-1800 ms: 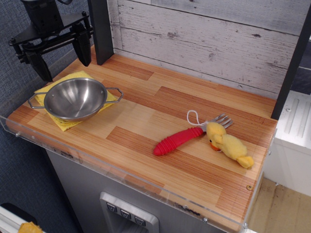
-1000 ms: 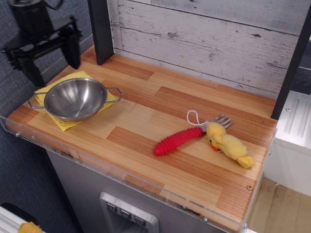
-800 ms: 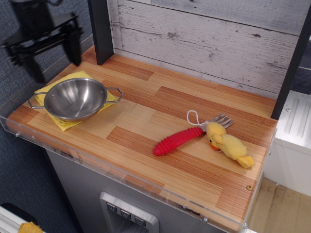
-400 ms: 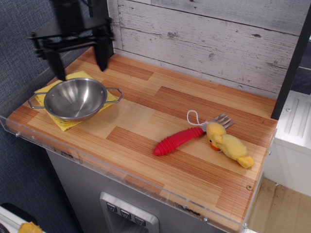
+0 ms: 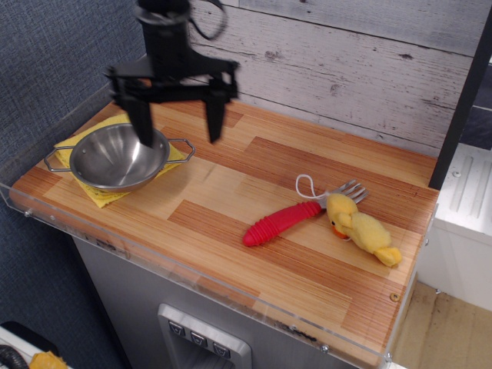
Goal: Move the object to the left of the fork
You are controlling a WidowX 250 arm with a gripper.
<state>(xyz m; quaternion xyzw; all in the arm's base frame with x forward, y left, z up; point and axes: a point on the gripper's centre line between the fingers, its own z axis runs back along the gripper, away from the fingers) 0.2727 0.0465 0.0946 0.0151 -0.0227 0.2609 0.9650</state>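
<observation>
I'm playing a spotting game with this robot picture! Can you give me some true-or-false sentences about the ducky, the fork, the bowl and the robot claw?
1. The duck lies right of the fork's red handle. True.
2. The gripper is holding the duck. False: it hangs open and empty near the bowl, far from the duck.
3. The metal bowl sits on a yellow cloth. True.
4. The fork is inside the bowl. False: it lies on the wooden counter.
5. The duck touches the fork's silver head. True.

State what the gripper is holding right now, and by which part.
Nothing is held. The black gripper hangs open above the wooden counter, its fingers spread wide. The small yellow plush duck lies untouched on the counter beside the red-handled fork.
</observation>
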